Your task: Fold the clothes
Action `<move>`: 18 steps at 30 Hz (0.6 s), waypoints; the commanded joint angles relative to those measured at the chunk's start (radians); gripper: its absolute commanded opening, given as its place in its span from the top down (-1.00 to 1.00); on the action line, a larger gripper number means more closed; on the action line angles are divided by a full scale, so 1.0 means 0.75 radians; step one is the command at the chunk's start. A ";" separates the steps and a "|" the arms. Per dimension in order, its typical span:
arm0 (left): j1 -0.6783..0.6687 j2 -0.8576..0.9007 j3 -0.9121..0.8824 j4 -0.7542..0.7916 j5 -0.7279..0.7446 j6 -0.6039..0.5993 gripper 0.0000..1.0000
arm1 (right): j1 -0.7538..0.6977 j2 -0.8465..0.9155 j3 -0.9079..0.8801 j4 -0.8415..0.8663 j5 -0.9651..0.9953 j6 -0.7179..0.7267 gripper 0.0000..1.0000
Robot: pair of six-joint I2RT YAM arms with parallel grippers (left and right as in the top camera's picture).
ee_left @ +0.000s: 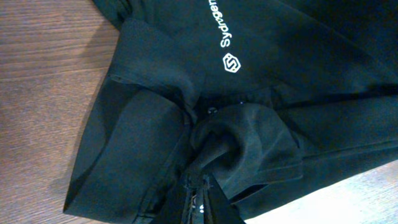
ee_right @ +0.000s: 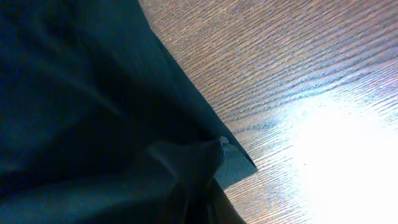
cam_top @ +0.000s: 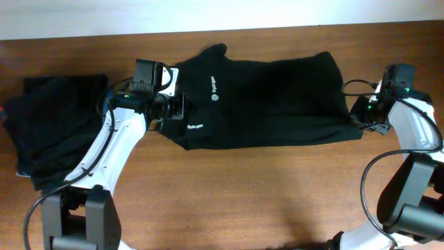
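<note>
Bunched-up black cloth sits right at the tips of the left end effector (ee_left: 202, 186). Its jaws are pinched narrow on a wad of the black shirt (cam_top: 270, 97), close to the collar end. Just ahead of that pinch I can read the white printed logo (ee_left: 231, 64) with lettering running beside it.

Over on the other side, the right end effector (cam_top: 359, 117) is at the opposite end of the same shirt. From its wrist cam I see a corner of the fabric gathered up at the fingers, so I'm calling that one closed narrow on the shirt too, though the fingers themselves are mostly hidden by cloth.

From overhead, the shirt lies stretched out flat between the two end effectors on the wooden surface (cam_top: 243, 201), already folded into a long band.

Beyond the left end effector, on the side away from the shirt, there's a dark stack (cam_top: 59, 125) of other clothes lying on the surface, apart from the shirt.
</note>
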 commanded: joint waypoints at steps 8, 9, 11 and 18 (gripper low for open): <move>-0.009 0.012 0.018 -0.017 -0.013 0.020 0.85 | -0.002 0.002 0.022 0.045 0.071 0.073 0.78; -0.014 0.012 0.018 -0.019 -0.014 0.020 0.85 | -0.002 0.009 0.022 0.054 0.071 0.073 0.72; -0.027 0.012 0.017 -0.020 -0.014 0.020 0.85 | -0.002 0.033 0.022 0.068 0.071 0.074 0.69; -0.069 0.012 0.017 -0.028 -0.014 0.020 0.85 | -0.001 0.194 0.022 0.160 0.071 0.107 -0.09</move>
